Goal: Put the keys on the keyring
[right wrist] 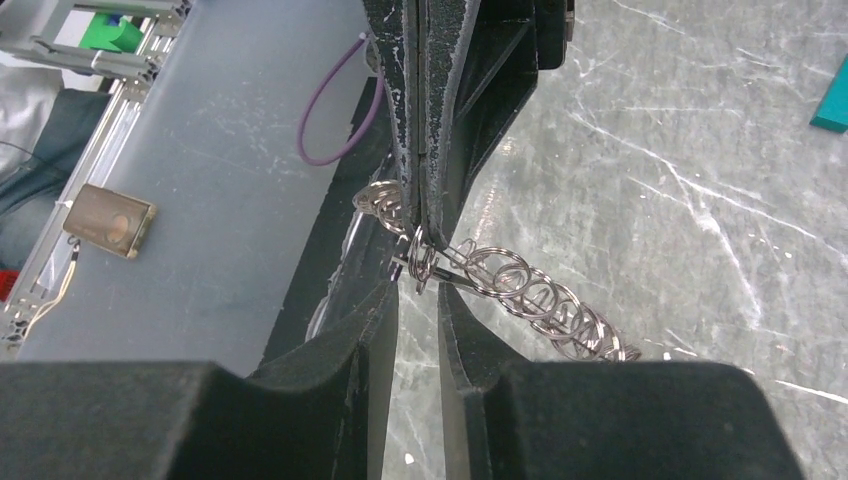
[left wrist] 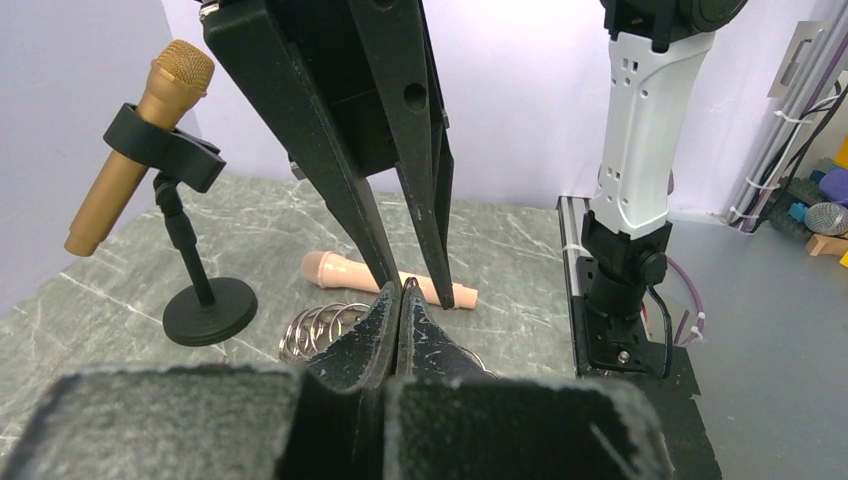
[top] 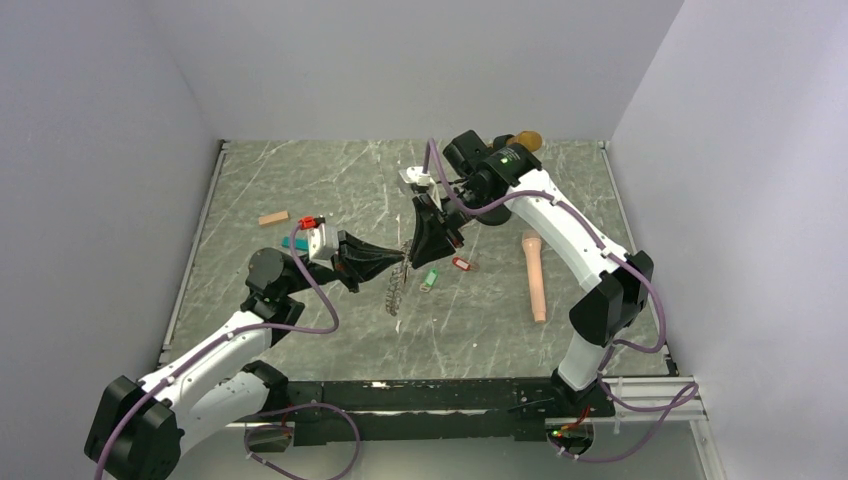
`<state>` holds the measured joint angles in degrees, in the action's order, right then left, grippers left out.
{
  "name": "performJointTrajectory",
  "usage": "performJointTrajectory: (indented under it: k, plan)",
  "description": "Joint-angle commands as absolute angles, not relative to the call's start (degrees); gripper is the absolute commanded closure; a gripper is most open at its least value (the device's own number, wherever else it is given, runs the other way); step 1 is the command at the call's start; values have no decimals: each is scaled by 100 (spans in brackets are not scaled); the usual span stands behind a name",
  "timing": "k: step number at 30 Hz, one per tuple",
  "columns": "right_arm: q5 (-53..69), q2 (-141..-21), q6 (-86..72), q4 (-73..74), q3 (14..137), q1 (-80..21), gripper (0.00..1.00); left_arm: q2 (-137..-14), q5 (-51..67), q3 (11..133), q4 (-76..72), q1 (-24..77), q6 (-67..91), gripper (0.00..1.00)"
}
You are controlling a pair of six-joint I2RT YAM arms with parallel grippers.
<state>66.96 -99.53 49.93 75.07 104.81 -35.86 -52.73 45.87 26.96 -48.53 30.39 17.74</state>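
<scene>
While your left gripper (left wrist: pixel 400 295) was clenched on the keyring (right wrist: pixel 530 295), you had that chain of linked wire loops lifted at one end, right at the left fingertips. The rest drooped away below them toward the table (top: pixel 480 335). Your right gripper (right wrist: pixel 418 295) met it tip to tip. Its fingers were parted a little, with one loop just ahead of the gap, and they grasped nothing I could make out.

No tag showed anywhere along the loops, so I judged that you had threaded no key. The hold on the ring was made, and all the threading was left. The green-tagged key (top: pixel 430 279) lay flat on the table, far below the right fingers. The red-tagged key (top: pixel 461 264) lay a little farther out on the same side. Neither touched a finger.

Beyond the red-tagged key, well apart from the tips, lay a peach microphone (top: pixel 536 280). A gold microphone (left wrist: pixel 140 150) stood clipped in its black stand (left wrist: pixel 210 312) behind the right arm. Behind the left fingers lay a teal block (top: pixel 293 243) and a tan wooden block (top: pixel 273 218).

None of these sat between the fingers and the keys. What crowded you, in my judgement, was the two grippers nose to nose over the ring, and the drooping loops.
</scene>
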Motion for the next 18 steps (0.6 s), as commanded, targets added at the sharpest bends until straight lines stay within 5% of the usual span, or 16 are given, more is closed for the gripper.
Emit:
performJointTrajectory:
  k: [1,18]
  plan:
    - [6839,-9720,5226,7658,10676,-3551,75,-5249,4733,2802,-5201,3010,1865,100]
    - [7039,-9836,5217,7639,10650,-3560,79,-5439,4681,2822,-5403,3011,1995,100]
